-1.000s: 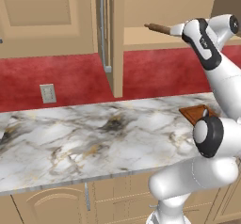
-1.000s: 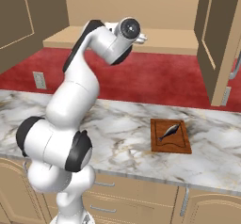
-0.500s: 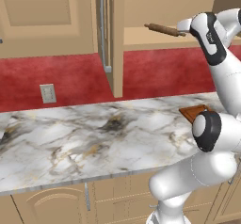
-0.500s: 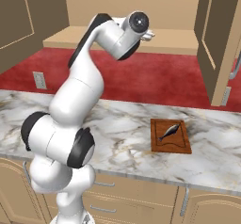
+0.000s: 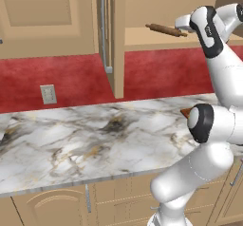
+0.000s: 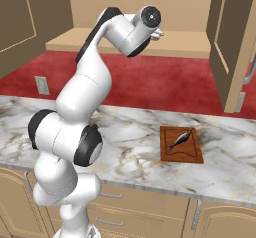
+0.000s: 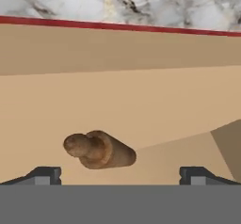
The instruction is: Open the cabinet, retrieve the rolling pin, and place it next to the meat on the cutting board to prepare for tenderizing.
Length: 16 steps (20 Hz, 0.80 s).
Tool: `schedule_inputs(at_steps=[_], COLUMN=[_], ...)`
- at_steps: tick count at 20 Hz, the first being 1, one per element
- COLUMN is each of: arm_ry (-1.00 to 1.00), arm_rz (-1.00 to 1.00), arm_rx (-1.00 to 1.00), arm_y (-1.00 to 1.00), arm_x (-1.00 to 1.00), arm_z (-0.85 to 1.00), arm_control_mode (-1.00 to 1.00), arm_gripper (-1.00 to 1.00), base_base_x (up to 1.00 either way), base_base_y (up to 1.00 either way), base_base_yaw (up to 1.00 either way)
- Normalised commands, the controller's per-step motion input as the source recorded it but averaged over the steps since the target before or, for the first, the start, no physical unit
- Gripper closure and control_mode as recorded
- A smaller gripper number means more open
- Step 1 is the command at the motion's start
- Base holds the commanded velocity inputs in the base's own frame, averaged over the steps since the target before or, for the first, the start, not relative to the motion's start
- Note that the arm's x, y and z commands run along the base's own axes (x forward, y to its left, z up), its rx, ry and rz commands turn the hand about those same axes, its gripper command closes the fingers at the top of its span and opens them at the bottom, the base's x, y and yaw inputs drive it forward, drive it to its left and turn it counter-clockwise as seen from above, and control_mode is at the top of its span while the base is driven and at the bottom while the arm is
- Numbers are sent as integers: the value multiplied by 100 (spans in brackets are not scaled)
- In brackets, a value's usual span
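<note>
The cabinet (image 5: 118,40) stands open, its doors (image 6: 232,42) swung out. On its lower shelf lies the brown rolling pin (image 5: 166,29). My gripper (image 5: 182,25) is raised to shelf height at the pin's right end, open and holding nothing. In the hand view the pin's knobbed end (image 7: 99,150) lies on the shelf just ahead, between the widely spread fingertips (image 7: 44,175) of my gripper (image 7: 120,176). Down on the marble counter rests the reddish cutting board (image 6: 192,154), with the small grey meat (image 6: 180,140) on it. My gripper (image 6: 159,33) hangs far above both.
The open door with its silver bar handle (image 5: 105,25) juts out left of the shelf. A red wall with an outlet (image 5: 48,94) backs the marble counter (image 5: 71,144). Base cabinets (image 6: 150,217) run below the counter edge.
The arm has lifted and reached further toward the shelf, bringing the hand closer to the rolling pin's end. The jaws stay open. The rolling pin, board and meat have not moved.
</note>
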Motion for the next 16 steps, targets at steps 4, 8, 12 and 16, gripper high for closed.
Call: schedule_inputs(at_steps=[4, 8, 12, 16], arm_ry=[0, 0, -3, -1], arm_rz=[18, 17, 14, 2], arm_rx=[-9, -14, -15, -9], arm_y=[-11, -17, -20, -5], arm_x=[34, 22, 0, 0], arm_z=[-22, -24, -7, 0], arm_control_mode=[-100, -100, -100, -100], arm_gripper=[-100, -100, -100, -100], base_base_x=[0, 0, 0, 0], base_base_y=[0, 0, 0, 0], base_base_yaw=[0, 0, 0, 0])
